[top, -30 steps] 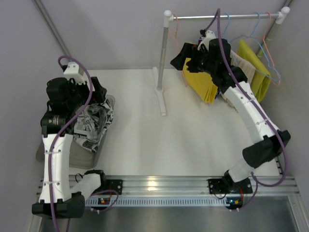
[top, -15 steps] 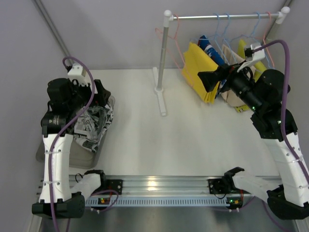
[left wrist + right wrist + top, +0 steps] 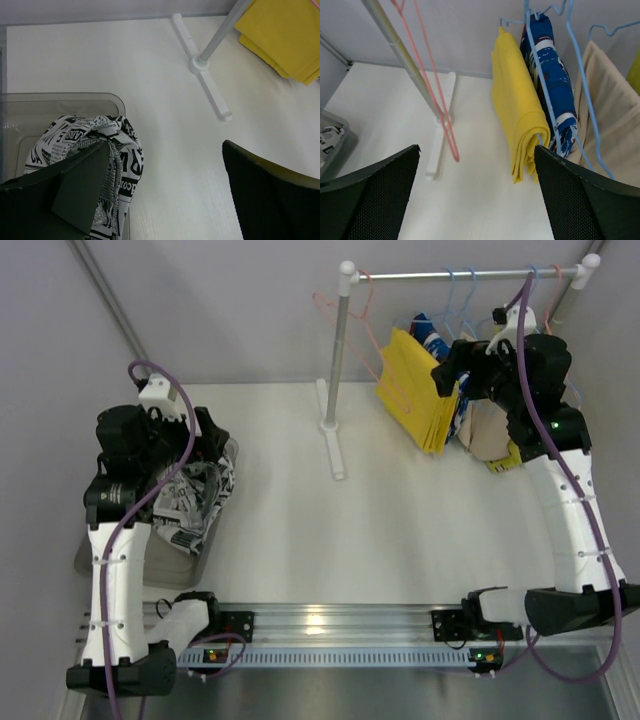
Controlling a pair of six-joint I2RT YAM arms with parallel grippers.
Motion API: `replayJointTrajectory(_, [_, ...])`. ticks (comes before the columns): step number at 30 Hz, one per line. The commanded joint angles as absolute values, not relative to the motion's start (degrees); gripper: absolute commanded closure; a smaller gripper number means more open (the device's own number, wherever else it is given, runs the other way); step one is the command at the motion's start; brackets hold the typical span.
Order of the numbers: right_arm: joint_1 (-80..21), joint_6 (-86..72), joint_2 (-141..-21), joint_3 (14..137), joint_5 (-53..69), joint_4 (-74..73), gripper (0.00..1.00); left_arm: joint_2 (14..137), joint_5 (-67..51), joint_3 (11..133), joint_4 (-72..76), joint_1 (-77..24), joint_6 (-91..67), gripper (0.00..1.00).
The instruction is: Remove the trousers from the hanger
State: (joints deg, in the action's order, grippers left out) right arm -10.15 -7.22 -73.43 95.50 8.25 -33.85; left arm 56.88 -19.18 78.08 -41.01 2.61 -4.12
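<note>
The black-and-white print trousers [image 3: 195,495] lie bunched in the grey bin [image 3: 100,550] at the left, also seen in the left wrist view [image 3: 100,145]. My left gripper [image 3: 208,440] hangs open and empty well above them [image 3: 165,200]. The yellow trousers [image 3: 415,405] hang folded over a blue hanger on the rack rod [image 3: 460,275]. The blue trousers with white and red patches [image 3: 432,335] hang right behind them. My right gripper [image 3: 455,365] is open and empty, close beside the yellow trousers [image 3: 517,110] and the blue trousers [image 3: 550,80], touching neither [image 3: 475,200].
An empty pink hanger [image 3: 350,325] hangs at the rod's left end [image 3: 435,100]. A beige cloth [image 3: 490,430] and an olive-yellow cloth [image 3: 510,458] hang further right. The rack's post and foot [image 3: 335,430] stand mid-table [image 3: 210,90].
My right arm pulled away from the yellow trousers to the right, then swung back up towards the rack, open throughout. The left arm has barely moved.
</note>
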Motion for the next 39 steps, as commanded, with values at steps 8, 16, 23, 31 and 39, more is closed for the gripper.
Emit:
replayJointTrajectory(8, [-4.8, -3.4, -81.6, 104.4, 12.7, -35.8, 0.05, 55.6, -19.5, 75.8, -39.2, 2.8, -4.7, 0.01])
replayJointTrajectory(16, [-4.6, -2.8, -88.1, 108.9, 13.4, -36.8, 0.06, 55.5, -18.6, 75.4, -39.0, 2.8, -4.4, 0.01])
replayJointTrajectory(23, [-4.6, -2.2, -92.2, 110.7, 11.1, -37.9, 0.06, 55.4, -18.2, 74.6, -38.6, 2.8, -4.7, 0.01])
replayJointTrajectory(31, [-3.6, -10.1, -94.0, 110.9, 26.8, -38.9, 0.11, 55.5, -18.1, 74.1, -38.3, 2.8, -4.6, 0.01])
replayJointTrajectory(39, [-3.5, -17.8, -95.1, 110.7, 33.8, -35.9, 0.29, 55.4, -17.8, 73.7, -38.5, 2.8, -4.2, 0.01])
